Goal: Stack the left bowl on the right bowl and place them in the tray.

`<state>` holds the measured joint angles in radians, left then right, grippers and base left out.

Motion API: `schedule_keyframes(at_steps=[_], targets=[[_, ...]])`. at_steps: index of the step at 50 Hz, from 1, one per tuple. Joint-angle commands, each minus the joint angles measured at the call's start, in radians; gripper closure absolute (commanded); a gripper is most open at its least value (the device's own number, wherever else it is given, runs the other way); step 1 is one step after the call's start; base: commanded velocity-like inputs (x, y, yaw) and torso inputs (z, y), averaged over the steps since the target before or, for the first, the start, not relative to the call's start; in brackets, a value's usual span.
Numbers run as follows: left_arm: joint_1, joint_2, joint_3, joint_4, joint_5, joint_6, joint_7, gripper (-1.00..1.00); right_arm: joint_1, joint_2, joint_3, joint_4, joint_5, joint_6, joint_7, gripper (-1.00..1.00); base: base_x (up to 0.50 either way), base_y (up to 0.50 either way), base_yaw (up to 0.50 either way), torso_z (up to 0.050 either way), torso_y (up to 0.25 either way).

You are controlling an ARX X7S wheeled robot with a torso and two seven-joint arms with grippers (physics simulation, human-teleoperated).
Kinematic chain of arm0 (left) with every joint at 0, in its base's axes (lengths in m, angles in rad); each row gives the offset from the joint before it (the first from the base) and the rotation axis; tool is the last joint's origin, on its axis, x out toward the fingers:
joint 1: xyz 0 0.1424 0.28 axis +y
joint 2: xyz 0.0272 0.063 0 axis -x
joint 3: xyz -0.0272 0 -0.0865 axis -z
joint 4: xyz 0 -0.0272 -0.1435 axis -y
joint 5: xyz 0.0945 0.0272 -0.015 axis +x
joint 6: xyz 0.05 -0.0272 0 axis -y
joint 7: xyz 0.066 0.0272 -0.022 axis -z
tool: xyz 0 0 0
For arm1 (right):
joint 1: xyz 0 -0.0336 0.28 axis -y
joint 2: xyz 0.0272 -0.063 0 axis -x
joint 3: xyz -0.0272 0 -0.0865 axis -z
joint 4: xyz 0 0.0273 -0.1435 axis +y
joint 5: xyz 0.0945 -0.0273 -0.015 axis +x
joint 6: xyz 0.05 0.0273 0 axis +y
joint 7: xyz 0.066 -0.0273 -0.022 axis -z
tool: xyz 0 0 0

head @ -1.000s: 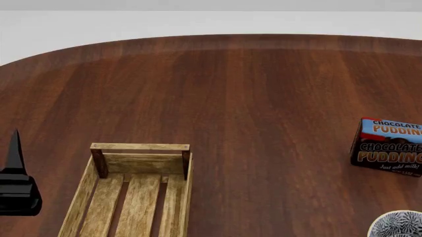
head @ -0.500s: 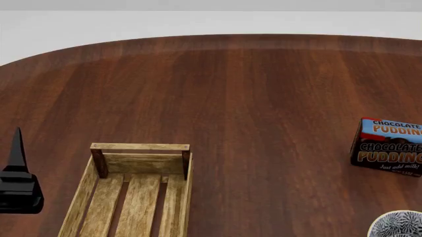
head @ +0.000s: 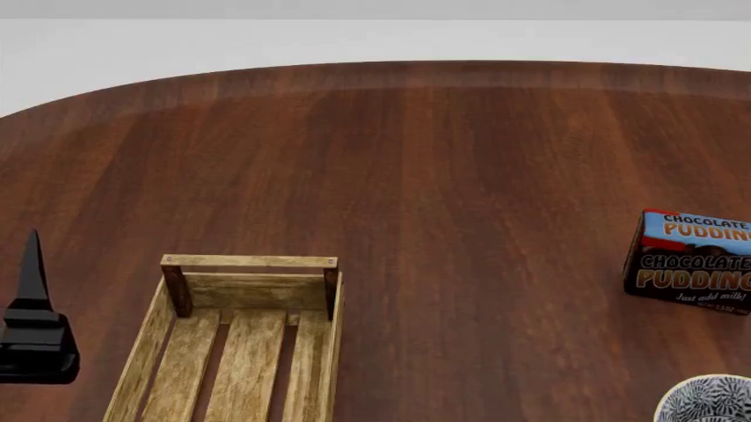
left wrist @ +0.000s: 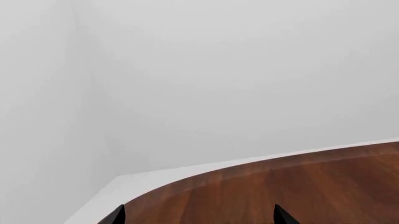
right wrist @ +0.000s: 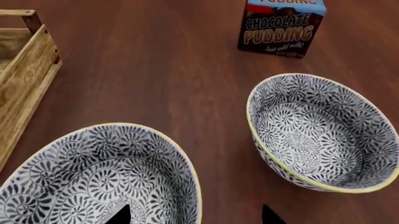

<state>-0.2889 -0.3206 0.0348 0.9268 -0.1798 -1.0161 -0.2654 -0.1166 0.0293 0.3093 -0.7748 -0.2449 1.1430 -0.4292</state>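
Note:
Two white bowls with a black swirl pattern and yellow rims stand on the brown table in the right wrist view, the left bowl and the right bowl, apart and upright. My right gripper is open over the left bowl's right rim, one fingertip above its inside and one above the table. The light-wood tray is empty; its corner also shows in the right wrist view. My left gripper is open and empty, left of the tray. One bowl's rim shows in the head view.
A chocolate pudding box stands at the right, behind the bowls; it also shows in the right wrist view. The round table's far edge meets a white floor. The left gripper's black finger rises near the table's left edge.
My left gripper has drifted slightly to the right in the head view. The tray, the box and the bowl rim have not moved.

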Motion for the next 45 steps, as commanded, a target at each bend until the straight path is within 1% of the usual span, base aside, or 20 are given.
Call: schedule_keyframes(at_steps=[1,31,45], targets=[[0.004,-0.003,0.006,-0.006,0.000,0.006,-0.006,-1.00,0.008,0.010,0.014,0.101,0.061,-0.058,0.038,-1.00,0.00,0.00,0.00,0.000,0.000],[0.000,-0.011,0.009,0.001,-0.010,-0.002,-0.019,-1.00,0.045,0.035,0.043,0.329,0.153,-0.171,0.104,-1.00,0.00,0.00,0.00,0.000,0.000],[0.003,-0.014,0.008,0.001,-0.014,-0.001,-0.025,-1.00,0.052,0.039,0.050,0.381,0.187,-0.192,0.129,-1.00,0.00,0.00,0.00,0.000,0.000]])
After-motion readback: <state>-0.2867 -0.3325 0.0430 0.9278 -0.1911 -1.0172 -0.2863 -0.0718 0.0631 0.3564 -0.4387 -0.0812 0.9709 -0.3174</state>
